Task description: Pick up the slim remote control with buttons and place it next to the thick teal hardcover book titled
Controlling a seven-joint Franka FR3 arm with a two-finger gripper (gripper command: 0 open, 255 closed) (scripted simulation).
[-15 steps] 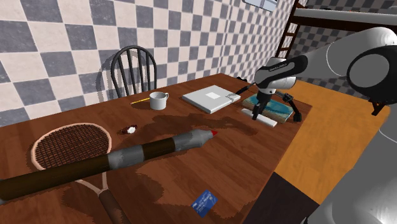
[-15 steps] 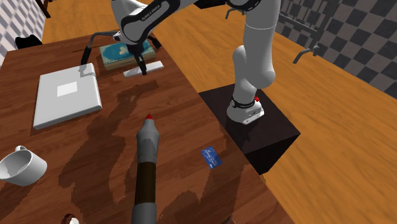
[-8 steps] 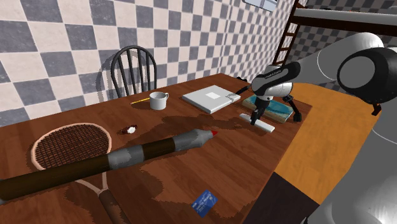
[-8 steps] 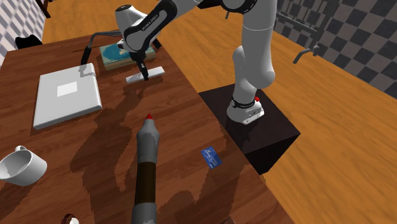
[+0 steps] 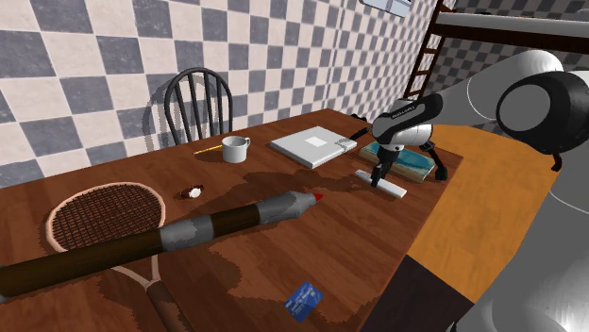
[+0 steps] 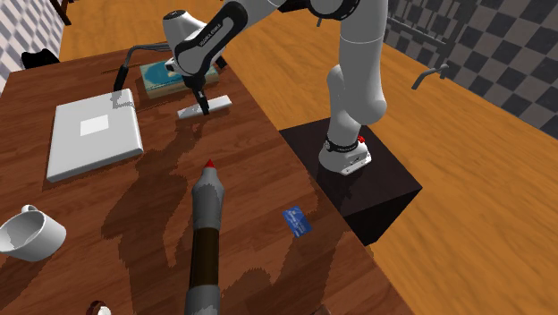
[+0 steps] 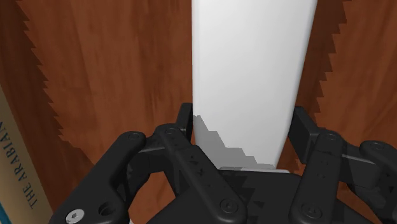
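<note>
The slim remote (image 5: 387, 184) (image 6: 217, 103) is a plain white bar. My gripper (image 5: 378, 177) (image 6: 204, 108) is shut on it near the table's edge, pointing straight down. Up close in the wrist view, both black fingers (image 7: 184, 127) clasp the remote (image 7: 254, 76) across its narrow width, gripper (image 7: 245, 137) centred on it. The thick teal book (image 5: 411, 160) (image 6: 165, 76) lies just beyond the remote, a small gap between them; its pale spine (image 7: 16, 172) shows beside the fingers. Whether the remote rests on the wood or hangs just above it I cannot tell.
A white flat slab (image 5: 307, 146) (image 6: 94, 136) lies beside the book. A white cup (image 5: 235, 148), a huge red-tipped marker (image 5: 217, 223) (image 6: 206, 233), a racket (image 5: 99, 217) and a blue card (image 5: 303, 300) share the table. A chair (image 5: 198, 102) stands behind it.
The gripper has carried the remote a short way from the book toward the table's middle. Most of that shift came early; since half a second ago it has barely moved.
</note>
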